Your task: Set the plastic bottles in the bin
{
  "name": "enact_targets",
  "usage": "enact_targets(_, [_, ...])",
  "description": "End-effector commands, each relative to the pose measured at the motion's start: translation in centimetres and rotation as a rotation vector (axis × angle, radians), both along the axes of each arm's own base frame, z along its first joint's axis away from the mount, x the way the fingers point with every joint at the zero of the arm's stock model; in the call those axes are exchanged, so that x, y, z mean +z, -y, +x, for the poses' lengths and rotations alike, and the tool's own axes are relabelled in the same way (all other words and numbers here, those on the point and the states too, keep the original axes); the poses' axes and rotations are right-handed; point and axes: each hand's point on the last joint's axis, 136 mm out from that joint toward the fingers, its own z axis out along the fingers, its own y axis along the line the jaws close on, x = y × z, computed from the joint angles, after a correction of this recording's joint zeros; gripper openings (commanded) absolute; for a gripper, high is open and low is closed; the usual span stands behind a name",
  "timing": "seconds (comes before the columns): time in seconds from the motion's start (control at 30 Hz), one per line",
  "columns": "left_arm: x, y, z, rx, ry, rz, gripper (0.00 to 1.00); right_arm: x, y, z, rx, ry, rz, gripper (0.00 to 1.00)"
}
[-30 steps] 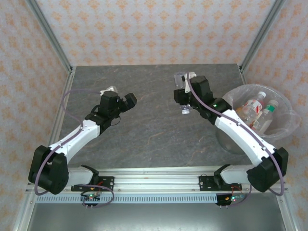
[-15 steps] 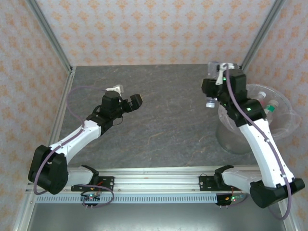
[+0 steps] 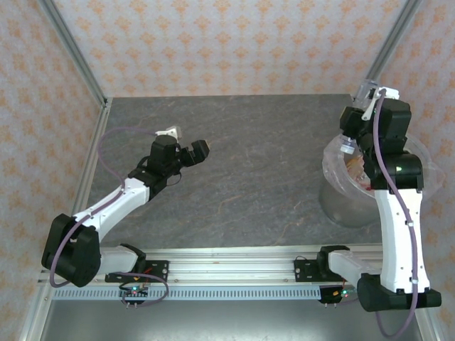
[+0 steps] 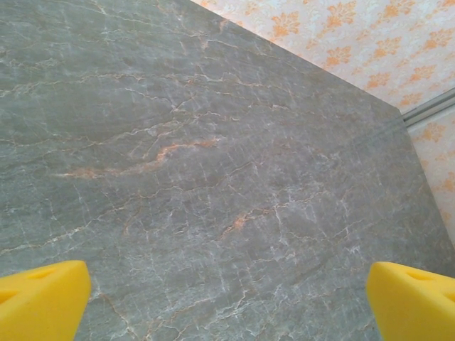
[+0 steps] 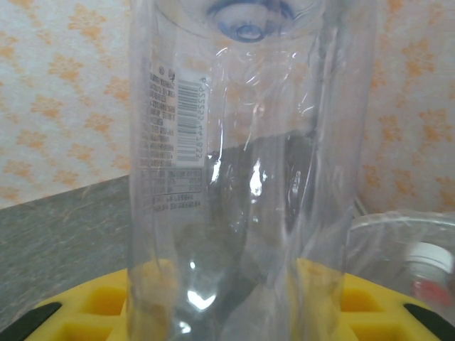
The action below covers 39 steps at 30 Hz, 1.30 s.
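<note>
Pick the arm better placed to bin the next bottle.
Right. The right gripper holds a clear bottle at the bin's rim; the left gripper hangs open over the table, far from it.

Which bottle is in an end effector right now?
The clear barcode-printed bottle, clamped in the right end effector; the white-capped bottle lies in the bin.

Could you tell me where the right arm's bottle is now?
Top view, far right: the clear bottle is held in the right gripper above the left rim of the bin.
</note>
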Motion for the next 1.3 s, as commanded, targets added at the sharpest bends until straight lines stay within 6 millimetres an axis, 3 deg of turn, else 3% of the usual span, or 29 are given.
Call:
enact_targets(0.0, [0.0,-0.6,0.1,0.022,0.018,0.031,1.0,2.1,1.4,-1.4,-0.042,0.041,-0.057,0.35])
enact_targets(0.13, [-0.2,-0.8,0.2,0.033,0.014,0.037,1.0,2.5,4.0,-2.0,-0.146,0.03,-0.11,0.35])
enact_targets(0.4, [-0.1,-1.0,0.3,0.043,0.013,0.035,1.0,1.4,8.9,-3.5,-0.329,-0.023,-0.092,0.35])
enact_targets(0.67, [0.0,-2.5,0.9,0.106,0.005,0.017,1.0,-1.2,14.9,-7.8,-0.701,-0.137,-0.307,0.36])
enact_targets(0.83, [0.7,-2.1,1.9,0.102,-0.004,-0.021,1.0,-4.0,16.1,-8.3,-0.785,-0.2,-0.355,0.39])
enact_targets(1.0, [0.8,-1.9,2.2,0.104,-0.013,-0.036,1.0,-5.6,16.2,-8.4,-0.813,-0.219,-0.325,0.49])
enact_targets(1.1, [0.8,-2.1,2.1,0.122,-0.014,-0.045,1.0,-6.4,15.8,-7.8,-0.765,-0.231,-0.304,0.52])
enact_targets(1.27, [0.5,-2.7,1.9,0.152,-0.017,-0.043,1.0,-7.6,13.7,-6.0,-0.613,-0.236,-0.206,0.48])
